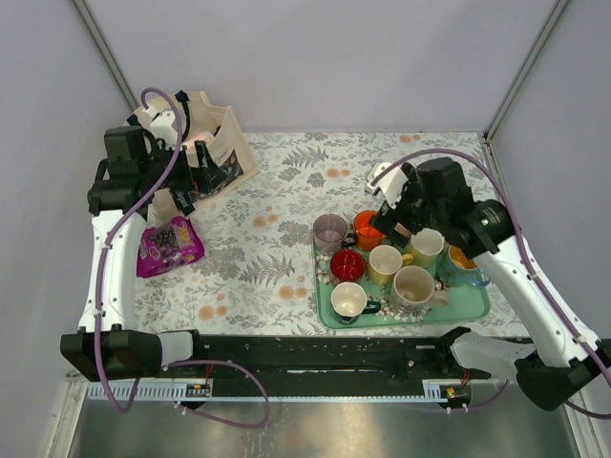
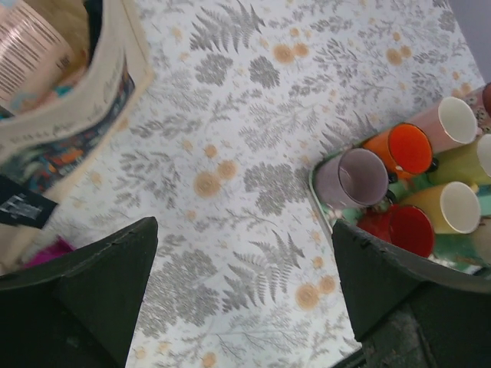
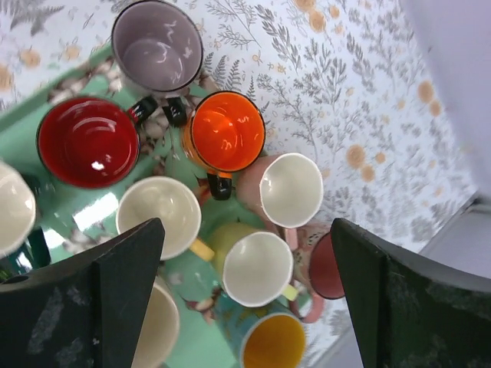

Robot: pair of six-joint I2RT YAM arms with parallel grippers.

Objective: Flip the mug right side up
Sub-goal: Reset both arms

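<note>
A green tray (image 1: 477, 307) holds several mugs, all with their mouths showing. In the right wrist view I see a purple mug (image 3: 157, 46), an orange one (image 3: 227, 132), a red one (image 3: 88, 142), a pink one (image 3: 290, 189), a yellow-green one (image 3: 253, 268) and a blue one with a yellow inside (image 3: 275, 343). A speckled pink mug with a dark red inside (image 3: 328, 266) stands at the tray's far edge, its mouth facing up. My right gripper (image 3: 245, 295) is open and empty above these mugs. My left gripper (image 2: 245, 295) is open and empty above bare tablecloth, left of the tray.
A cloth tote bag (image 1: 215, 143) stands at the back left beside the left arm. A magenta snack packet (image 1: 169, 245) lies left of centre. The table has a fern-print cloth (image 1: 277, 239). Walls close in on three sides.
</note>
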